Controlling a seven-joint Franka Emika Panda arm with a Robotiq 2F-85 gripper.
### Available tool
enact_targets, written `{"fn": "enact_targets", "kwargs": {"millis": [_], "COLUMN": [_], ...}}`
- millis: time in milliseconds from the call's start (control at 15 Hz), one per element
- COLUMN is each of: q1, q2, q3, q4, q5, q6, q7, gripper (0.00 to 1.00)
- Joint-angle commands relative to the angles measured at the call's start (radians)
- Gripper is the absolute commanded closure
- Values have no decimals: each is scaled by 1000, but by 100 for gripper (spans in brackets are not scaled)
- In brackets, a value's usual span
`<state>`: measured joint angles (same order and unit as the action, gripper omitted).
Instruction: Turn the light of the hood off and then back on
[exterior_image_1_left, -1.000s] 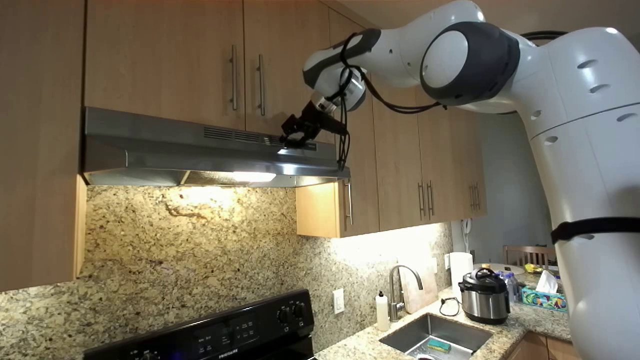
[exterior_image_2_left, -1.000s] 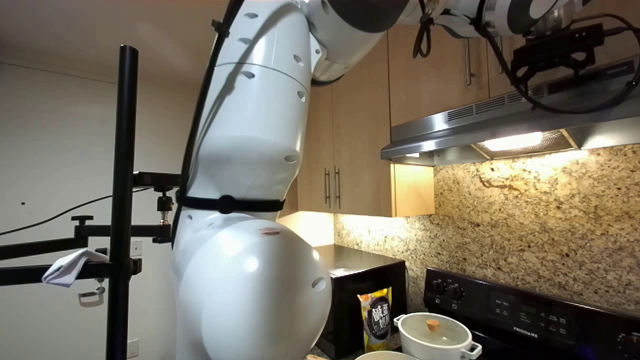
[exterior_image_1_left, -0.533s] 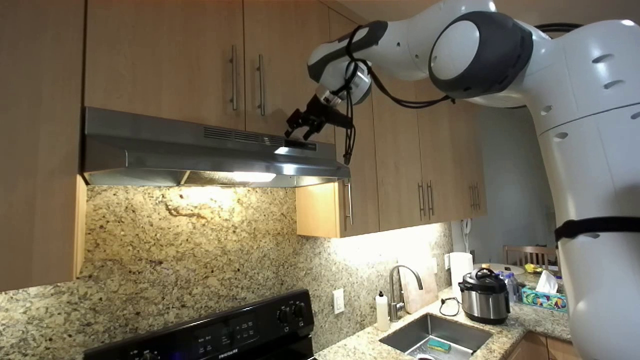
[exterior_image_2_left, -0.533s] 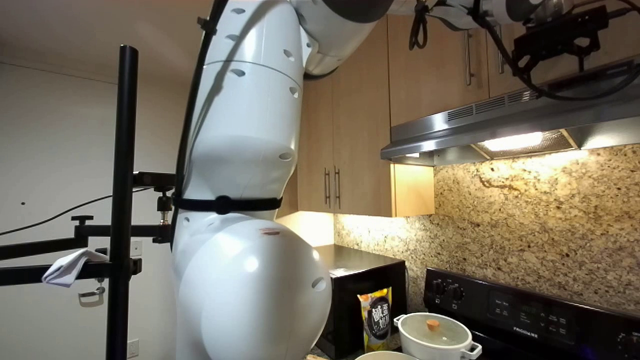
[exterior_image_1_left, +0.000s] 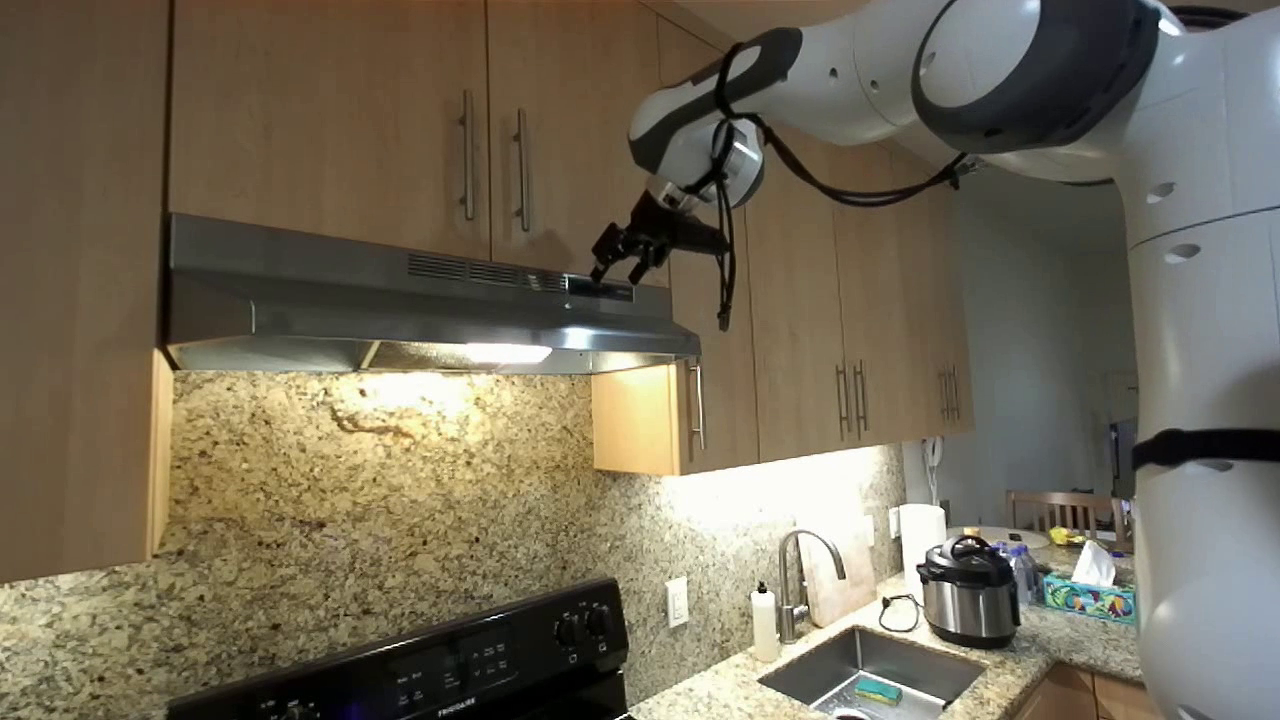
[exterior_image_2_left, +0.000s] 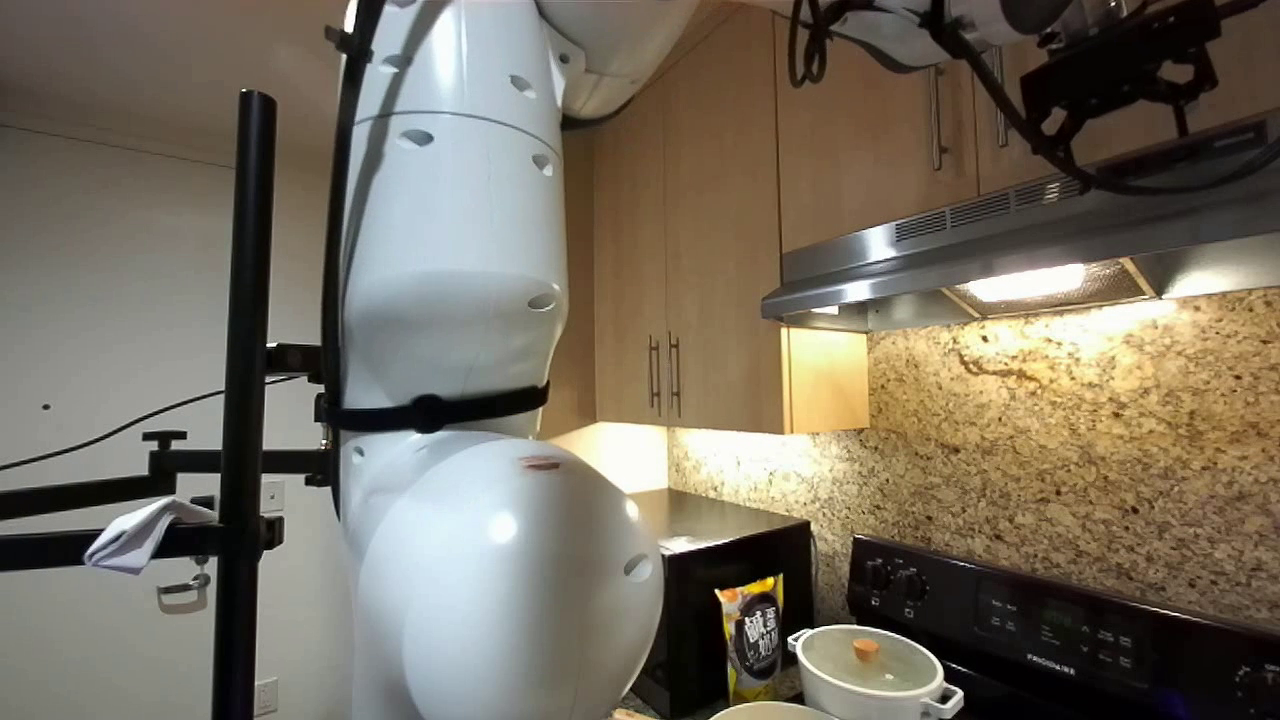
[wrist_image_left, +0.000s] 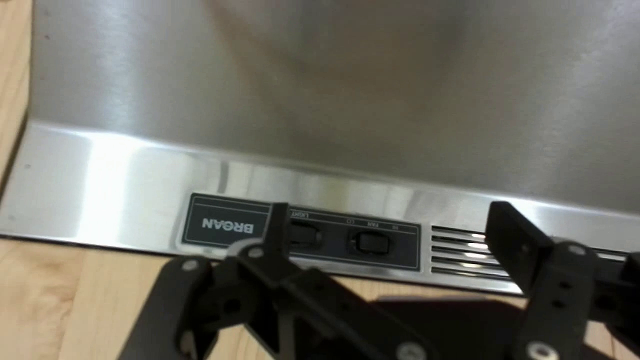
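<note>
The brushed-steel hood (exterior_image_1_left: 400, 290) hangs under wooden cabinets, and its light (exterior_image_1_left: 508, 354) glows in both exterior views, as does the lamp underside (exterior_image_2_left: 1027, 284). In the wrist view the dark Broan panel (wrist_image_left: 330, 210) holds a light switch (wrist_image_left: 306, 234), partly hidden behind a finger, and a fan switch (wrist_image_left: 372, 242). My gripper (wrist_image_left: 389, 212) is open with its fingers spread wide and nothing held between them. In an exterior view the gripper (exterior_image_1_left: 616, 274) is in front of the hood's upper right part; whether a fingertip touches the hood cannot be told.
Bar handles (exterior_image_1_left: 523, 170) stick out from the cabinet doors above the hood. Loose cables (exterior_image_1_left: 728, 270) dangle from the wrist. Below are the black stove (exterior_image_1_left: 450, 660), a white pot (exterior_image_2_left: 870, 675) and a sink with a faucet (exterior_image_1_left: 800, 580).
In an exterior view the arm and gripper have shifted right and somewhat away from the switch panel. The fingers are as widely spread as one second ago. The lamp glows throughout.
</note>
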<state>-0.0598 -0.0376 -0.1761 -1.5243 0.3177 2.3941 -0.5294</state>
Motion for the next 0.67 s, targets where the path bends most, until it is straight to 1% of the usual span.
{"fn": "enact_targets", "kwargs": {"millis": [0, 67, 200, 467, 600], "q1": [2, -3, -15, -27, -23], "q2": [-124, -146, -193, -293, -337], "q3": [21, 28, 42, 60, 63], "q4": [-153, -176, -218, -310, -347], "q5": [-105, -140, -205, -309, -324], "q6": [99, 112, 91, 22, -33], "q7": [93, 125, 193, 314, 354], "gripper": [0, 0, 0, 0, 0]}}
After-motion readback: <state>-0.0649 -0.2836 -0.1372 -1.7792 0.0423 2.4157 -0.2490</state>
